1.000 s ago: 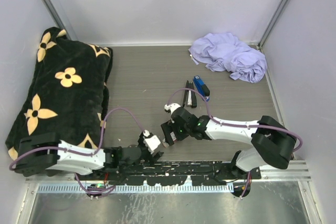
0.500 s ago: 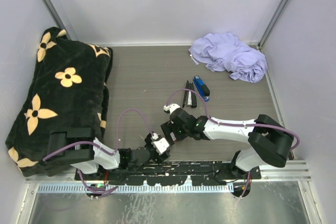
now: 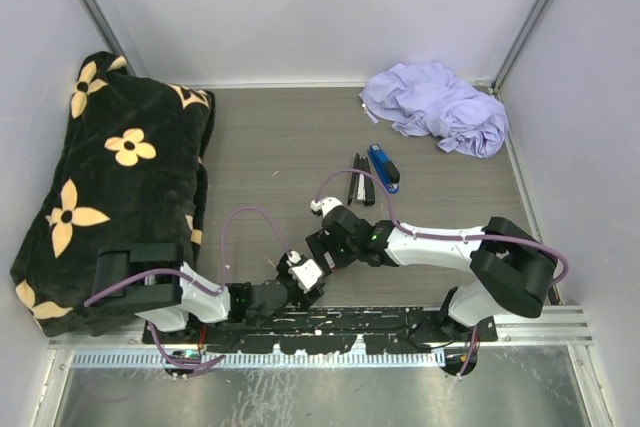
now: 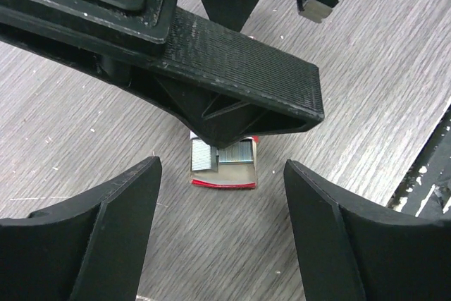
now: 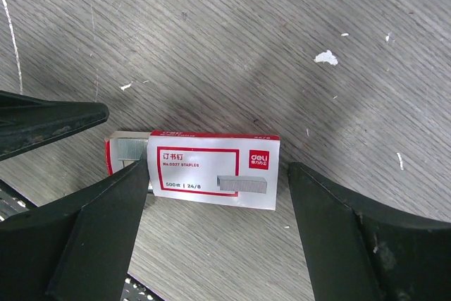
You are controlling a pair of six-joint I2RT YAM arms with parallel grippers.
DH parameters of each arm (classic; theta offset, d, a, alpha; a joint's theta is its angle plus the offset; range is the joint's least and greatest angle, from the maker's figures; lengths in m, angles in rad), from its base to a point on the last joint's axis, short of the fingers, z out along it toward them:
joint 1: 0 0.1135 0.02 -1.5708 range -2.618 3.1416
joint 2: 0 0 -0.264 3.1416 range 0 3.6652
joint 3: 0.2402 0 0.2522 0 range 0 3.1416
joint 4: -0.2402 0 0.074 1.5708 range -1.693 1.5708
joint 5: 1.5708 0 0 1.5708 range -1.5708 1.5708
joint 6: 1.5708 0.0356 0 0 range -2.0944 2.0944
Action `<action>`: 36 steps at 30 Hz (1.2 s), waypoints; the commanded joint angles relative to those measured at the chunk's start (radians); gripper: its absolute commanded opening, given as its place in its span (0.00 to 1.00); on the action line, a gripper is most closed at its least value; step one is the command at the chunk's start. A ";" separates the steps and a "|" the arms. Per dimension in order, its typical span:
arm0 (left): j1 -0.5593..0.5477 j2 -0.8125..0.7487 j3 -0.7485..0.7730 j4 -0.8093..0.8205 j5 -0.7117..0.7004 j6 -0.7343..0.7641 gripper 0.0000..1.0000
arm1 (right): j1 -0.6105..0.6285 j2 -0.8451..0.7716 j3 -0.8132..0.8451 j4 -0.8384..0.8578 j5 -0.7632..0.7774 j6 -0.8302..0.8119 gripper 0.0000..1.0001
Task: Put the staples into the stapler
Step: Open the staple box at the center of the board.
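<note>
The staples (image 5: 211,167) are a flat white box with a red border, lying on the wood table. Its inner tray is slid partly out, showing a grey staple strip (image 5: 127,151). My right gripper (image 5: 217,177) is open just above the box, one finger past the closed end, the other over the slid-out tray. My left gripper (image 4: 222,199) is open and empty, facing the box's open end (image 4: 224,167) from a short distance. In the top view both grippers, left (image 3: 308,273) and right (image 3: 322,250), meet at the table's near middle and partly hide the box. A blue stapler (image 3: 383,167) and a black stapler (image 3: 360,179) lie further back.
A black blanket with yellow flowers (image 3: 120,167) covers the left side. A crumpled lilac cloth (image 3: 440,107) lies at the back right. A black mounting rail (image 3: 330,325) runs along the near edge, close to the box.
My left arm has swung right and brought its gripper up to the box, beside the right gripper. The right gripper has barely moved.
</note>
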 commanded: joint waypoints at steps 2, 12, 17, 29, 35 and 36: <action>-0.004 0.023 0.028 -0.012 -0.081 -0.080 0.73 | 0.004 0.005 0.025 0.030 0.009 -0.010 0.86; -0.004 0.085 0.022 0.038 -0.081 -0.091 0.66 | 0.005 0.009 0.025 0.032 -0.006 -0.009 0.83; -0.003 0.128 0.024 0.077 -0.088 -0.089 0.61 | 0.005 0.014 0.024 0.034 -0.015 -0.009 0.81; -0.003 0.132 0.029 0.059 -0.062 -0.090 0.44 | 0.004 0.014 0.025 0.033 -0.013 -0.006 0.78; -0.003 0.123 0.048 0.002 -0.058 -0.085 0.41 | 0.005 0.013 0.027 0.021 0.004 -0.013 0.76; -0.003 0.124 0.049 0.000 -0.057 -0.084 0.40 | 0.005 0.011 0.027 0.019 0.006 -0.015 0.76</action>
